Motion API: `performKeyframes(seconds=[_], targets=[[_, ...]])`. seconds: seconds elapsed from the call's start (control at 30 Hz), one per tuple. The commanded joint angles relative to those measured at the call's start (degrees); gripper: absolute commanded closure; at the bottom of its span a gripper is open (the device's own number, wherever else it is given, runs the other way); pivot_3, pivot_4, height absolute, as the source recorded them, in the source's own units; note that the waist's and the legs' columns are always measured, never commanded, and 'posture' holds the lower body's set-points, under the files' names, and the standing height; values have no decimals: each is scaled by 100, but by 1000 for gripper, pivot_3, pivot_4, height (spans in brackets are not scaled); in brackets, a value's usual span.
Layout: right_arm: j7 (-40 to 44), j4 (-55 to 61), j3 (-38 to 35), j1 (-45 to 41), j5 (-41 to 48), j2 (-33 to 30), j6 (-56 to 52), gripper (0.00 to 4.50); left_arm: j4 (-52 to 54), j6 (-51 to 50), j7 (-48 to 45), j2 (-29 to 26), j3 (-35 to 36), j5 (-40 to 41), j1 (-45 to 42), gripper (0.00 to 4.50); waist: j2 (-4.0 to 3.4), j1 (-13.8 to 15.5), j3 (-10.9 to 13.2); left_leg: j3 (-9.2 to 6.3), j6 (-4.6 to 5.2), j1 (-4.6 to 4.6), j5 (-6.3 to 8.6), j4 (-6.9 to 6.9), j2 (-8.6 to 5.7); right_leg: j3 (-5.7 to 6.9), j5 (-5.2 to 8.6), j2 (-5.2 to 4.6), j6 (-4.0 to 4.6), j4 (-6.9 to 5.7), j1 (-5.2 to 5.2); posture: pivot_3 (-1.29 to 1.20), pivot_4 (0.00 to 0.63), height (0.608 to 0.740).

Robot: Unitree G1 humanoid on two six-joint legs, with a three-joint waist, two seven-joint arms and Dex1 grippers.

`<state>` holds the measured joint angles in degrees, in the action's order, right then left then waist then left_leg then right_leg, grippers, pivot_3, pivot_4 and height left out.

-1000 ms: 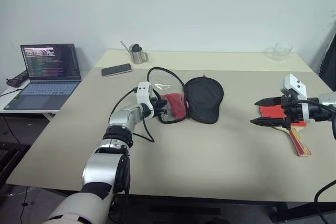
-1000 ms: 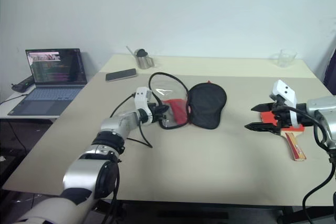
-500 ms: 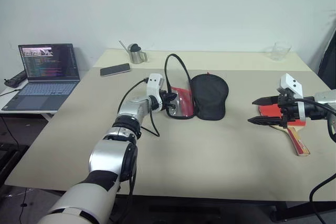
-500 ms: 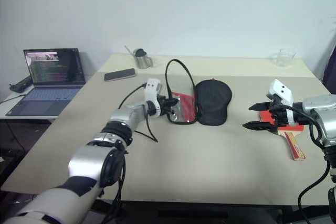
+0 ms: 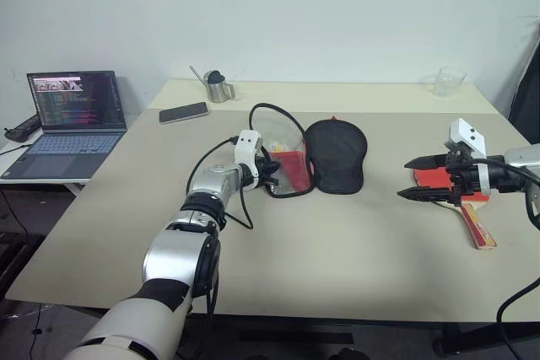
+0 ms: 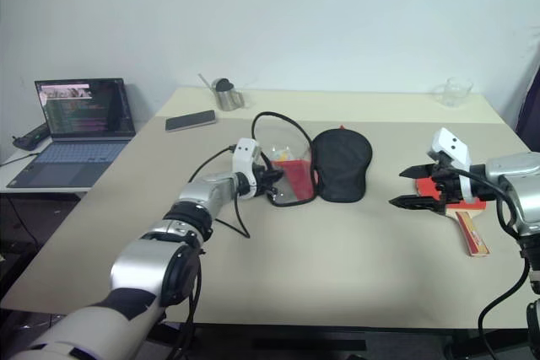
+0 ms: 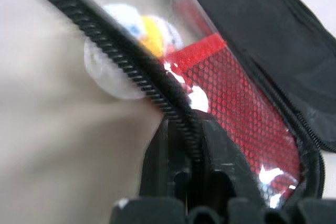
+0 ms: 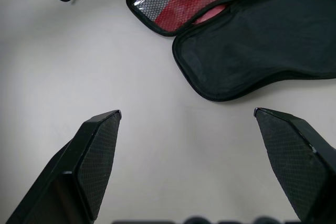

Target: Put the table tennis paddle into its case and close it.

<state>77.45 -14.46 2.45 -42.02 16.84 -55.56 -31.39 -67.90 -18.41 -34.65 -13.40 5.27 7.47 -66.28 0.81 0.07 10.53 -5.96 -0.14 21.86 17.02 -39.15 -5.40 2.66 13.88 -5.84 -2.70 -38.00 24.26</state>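
Note:
The case lies open in the middle of the table. Its black half (image 5: 335, 156) rests flat, and its red mesh flap (image 5: 289, 163) with a clear pocket stands tilted up on edge. My left gripper (image 5: 272, 173) is at the flap's left rim. In the left wrist view the black zip edge (image 7: 137, 80) runs between my close-set fingers (image 7: 220, 153). The table tennis paddle (image 5: 442, 183) lies at the right, with its striped handle (image 5: 477, 228) pointing toward the front edge. My right gripper (image 5: 404, 180) hovers open just left of the paddle, with nothing between its fingers (image 8: 100, 145).
A laptop (image 5: 72, 107) sits on a side table to the left. A phone (image 5: 186, 112) and a metal cup (image 5: 219, 88) are at the back left, and a clear glass (image 5: 449, 82) is at the back right. The tabletop (image 5: 337, 242) is bare in front of the case.
My left gripper moved right with the flap, raising it from nearly flat to upright. The flap has since sunk back a little. The right arm and the paddle stayed put.

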Motion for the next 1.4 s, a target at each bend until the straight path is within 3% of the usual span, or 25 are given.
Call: performKeyframes(seconds=[0.03, 0.23, 0.5, 0.7, 0.9, 1.1, 1.4], targets=[[16, 7, -55, -136, -11, 9, 117, 0, 268, 7, 64, -99, 44, -21, -13, 2794, 0, -4, 0, 0, 0, 0, 0, 0, 1, 0, 0, 0, 0, 0, 0, 0, 150, 740], [-124, 64, -134, -29, 10, 44, 74, 0, 1204, -259, -582, -443, -204, -33, 376, 594, 0, -23, 0, 5, 0, 0, 0, 1, 1, -8, 0, 1, 0, -3, 6, 0, 150, 740], [-1240, 152, -570, 266, -8, 0, -567, 0, 5136, -1567, -2088, -1582, -404, 709, 2317, 594, -1, -26, -1, 6, 0, 1, 0, 6, 3, -19, -1, 2, 2, -3, 13, 0, 150, 740], [-2535, 858, -1249, 805, 112, 126, -1879, 0, 6919, -1833, -3119, -2473, 158, 1871, 3146, 594, -3, -14, -1, 3, 0, 1, 0, 6, 5, -18, -1, 1, 5, -1, 11, 0, 150, 740], [-4086, 1626, -1967, 1365, -86, 588, -3185, 0, 7104, -1645, -3268, -2573, 224, 2259, 2965, 594, -9, 12, -7, 1, 1, -14, 0, 3, 4, -15, -4, 0, 8, -2, -9, 0, 150, 740], [-5132, 2013, -2317, 1702, -222, 1164, -3422, 0, 6844, -1446, -3319, -2391, -33, 2238, 2785, 594, -9, -7, -7, 6, 3, -15, -1, 4, 4, -18, -5, 3, 8, -5, -8, 0, 150, 740], [-6213, 1410, -2578, 1726, -468, 1805, -3207, 0, 6568, -1286, -3330, -2361, -170, 2213, 2628, 594, -10, -34, -7, 18, 4, -23, -1, 8, 7, -34, -5, 10, 8, -7, -7, 0, 150, 740]])
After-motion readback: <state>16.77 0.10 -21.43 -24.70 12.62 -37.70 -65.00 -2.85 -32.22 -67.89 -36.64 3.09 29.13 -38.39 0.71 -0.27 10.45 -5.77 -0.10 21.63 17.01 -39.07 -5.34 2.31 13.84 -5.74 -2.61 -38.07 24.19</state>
